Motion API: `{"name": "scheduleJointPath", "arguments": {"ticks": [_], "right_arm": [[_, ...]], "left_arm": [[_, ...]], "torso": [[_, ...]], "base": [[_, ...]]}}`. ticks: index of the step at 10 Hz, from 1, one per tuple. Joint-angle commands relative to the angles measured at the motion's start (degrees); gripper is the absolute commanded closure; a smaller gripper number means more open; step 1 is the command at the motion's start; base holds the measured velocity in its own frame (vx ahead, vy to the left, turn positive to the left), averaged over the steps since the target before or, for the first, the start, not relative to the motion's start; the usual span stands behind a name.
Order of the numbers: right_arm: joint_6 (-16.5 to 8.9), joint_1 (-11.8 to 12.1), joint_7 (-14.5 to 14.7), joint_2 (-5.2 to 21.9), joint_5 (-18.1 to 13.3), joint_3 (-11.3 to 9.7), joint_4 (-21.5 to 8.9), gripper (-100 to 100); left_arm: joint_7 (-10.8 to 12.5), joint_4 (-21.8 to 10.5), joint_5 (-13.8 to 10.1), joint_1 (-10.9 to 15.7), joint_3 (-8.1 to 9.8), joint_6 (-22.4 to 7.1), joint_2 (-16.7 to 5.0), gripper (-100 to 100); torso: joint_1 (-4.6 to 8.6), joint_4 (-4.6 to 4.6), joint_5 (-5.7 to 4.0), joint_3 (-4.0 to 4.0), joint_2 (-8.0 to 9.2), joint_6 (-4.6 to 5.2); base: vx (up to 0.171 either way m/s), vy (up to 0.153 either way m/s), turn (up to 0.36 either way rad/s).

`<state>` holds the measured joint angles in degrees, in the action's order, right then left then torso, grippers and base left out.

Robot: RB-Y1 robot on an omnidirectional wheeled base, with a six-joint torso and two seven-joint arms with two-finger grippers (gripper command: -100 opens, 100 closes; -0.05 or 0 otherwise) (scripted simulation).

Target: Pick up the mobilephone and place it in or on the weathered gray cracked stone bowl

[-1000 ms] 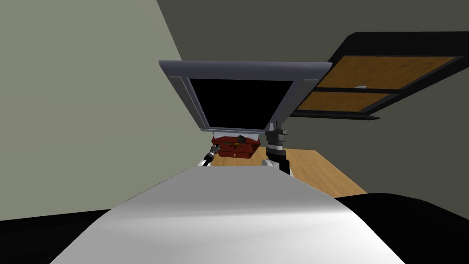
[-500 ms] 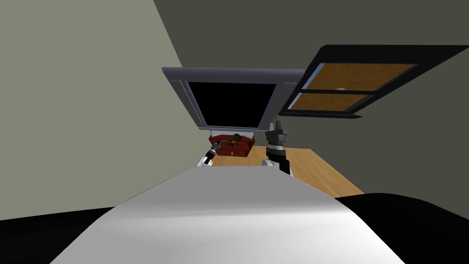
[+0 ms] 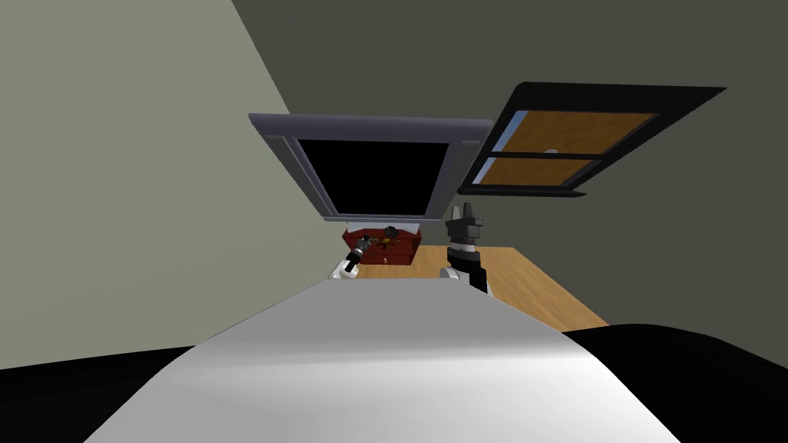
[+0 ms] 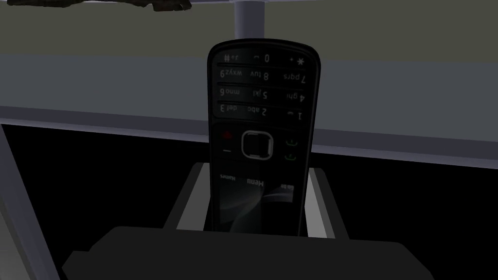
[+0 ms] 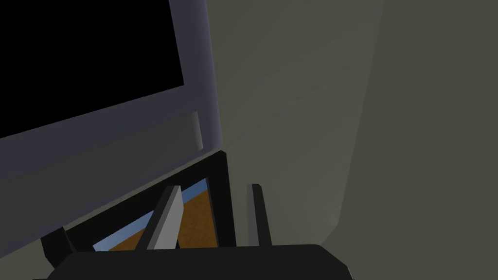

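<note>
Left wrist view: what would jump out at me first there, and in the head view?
A black keypad mobile phone stands clamped between the fingers of the left tool, with its keypad end away from the tool. In the head view, a big grey-framed black screen looms over a red-brown cabinet.

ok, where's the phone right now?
Left wrist view: the mobile phone is clamped in the left gripper, in front of the grey-framed black panel.

A grey-framed black panel (image 3: 369,127) is seen at upper centre, with a red-brown chest of drawers (image 3: 404,250) just below it. A black-framed window (image 3: 585,131) with brown panes is shown upper right, wooden floor (image 3: 523,288) beneath.
</note>
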<state>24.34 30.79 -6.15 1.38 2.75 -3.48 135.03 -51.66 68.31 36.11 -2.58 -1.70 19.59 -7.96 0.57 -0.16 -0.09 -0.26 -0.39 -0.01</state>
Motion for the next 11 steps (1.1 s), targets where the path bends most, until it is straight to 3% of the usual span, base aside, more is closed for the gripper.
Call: {"name": "scheduleJointPath", "arguments": {"ticks": [1, 6, 9, 11], "right_arm": [[0.0, 0.0, 0.0, 0.0, 0.0, 0.0, 0.0, 0], [0.0, 0.01, 0.0, 0.0, 0.0, 0.0, 0.0, 0], [0.0, 0.0, 0.0, 0.0, 0.0, 0.0, 0.0, 0], [0.0, 0.01, 0.0, 0.0, 0.0, 0.0, 0.0, 0]], "left_arm": [[0.06, 0.71, -0.02, 0.16, -0.1, -2.08, 0.24, 100], [0.1, 2.85, -0.12, 0.63, -0.41, -7.93, 1.48, 100], [0.08, 4.06, -0.23, 0.79, -0.55, -11.19, 3.67, 100], [-0.09, 3.67, -0.18, 0.96, -0.32, -10.89, 3.88, 100]], "torso": [[0.0, 0.0, 0.0, 0.0, 0.0, 0.0], [-0.02, -0.03, 0.0, -0.09, -0.16, 0.0], [-0.13, -0.03, 0.05, -0.07, -0.11, -0.01], [-0.16, -0.04, 0.09, -0.08, -0.12, 0.0]], "base": [[0.079, -0.132, -0.096], [0.101, -0.125, -0.094], [0.106, -0.103, -0.096], [0.075, -0.068, -0.045]]}}
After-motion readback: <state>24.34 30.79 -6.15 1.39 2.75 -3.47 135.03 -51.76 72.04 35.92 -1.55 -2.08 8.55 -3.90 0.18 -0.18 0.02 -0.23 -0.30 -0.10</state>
